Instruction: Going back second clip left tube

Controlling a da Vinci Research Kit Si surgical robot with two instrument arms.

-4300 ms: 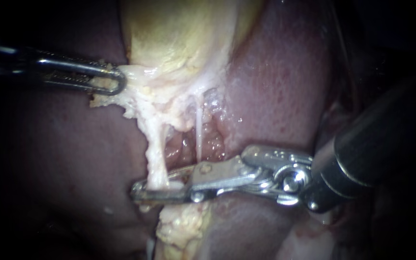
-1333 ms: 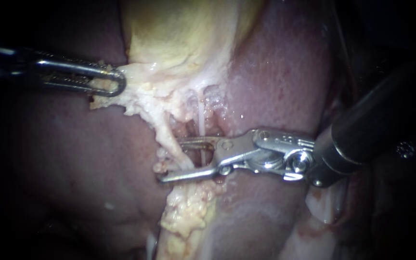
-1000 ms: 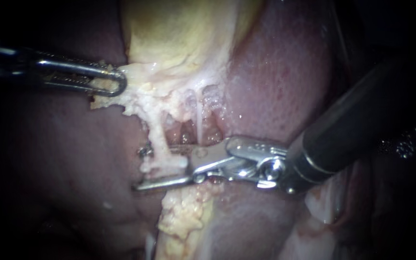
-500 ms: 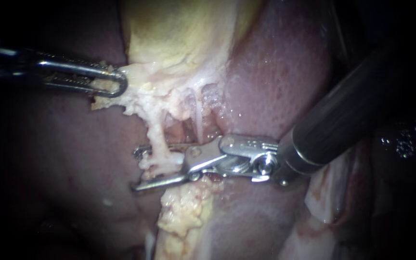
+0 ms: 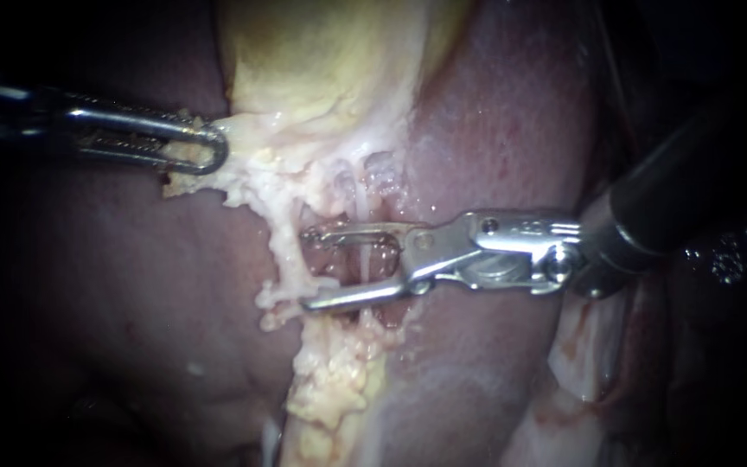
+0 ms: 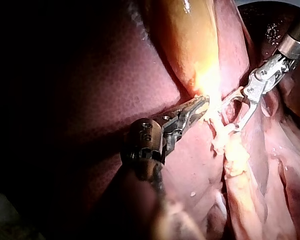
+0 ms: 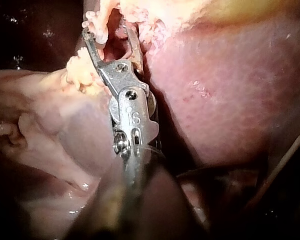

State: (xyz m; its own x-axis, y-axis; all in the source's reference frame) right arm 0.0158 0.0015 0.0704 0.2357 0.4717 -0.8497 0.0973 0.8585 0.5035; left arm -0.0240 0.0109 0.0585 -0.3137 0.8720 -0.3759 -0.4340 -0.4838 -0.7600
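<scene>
The yellow gallbladder [image 5: 322, 60] hangs over the dark red liver [image 5: 494, 121]. My left instrument [image 5: 196, 147] is shut on pale tissue at the gallbladder's lower edge, also seen in the left wrist view [image 6: 197, 105]. Two pale tubes run down from there: the thicker left tube [image 5: 283, 251] and a thin right tube [image 5: 362, 207]. My right instrument [image 5: 307, 269] stands open; its jaw tips end just right of the left tube and the thin tube passes between its jaws. The right wrist view shows the same open jaws [image 7: 110, 35]. White clips sit across the lower part of the left tube; no clip shows clearly on the thin tube.
Lumpy yellow fat [image 5: 330, 380] trails down below the jaws. Pale folded tissue [image 5: 581, 355] lies under the right shaft. Liver surface surrounds the dissected pocket on both sides.
My right instrument has drawn back to the right and slightly up, its open jaws sliding off the left tube. The left tube has sprung back a little. My left instrument has held still.
</scene>
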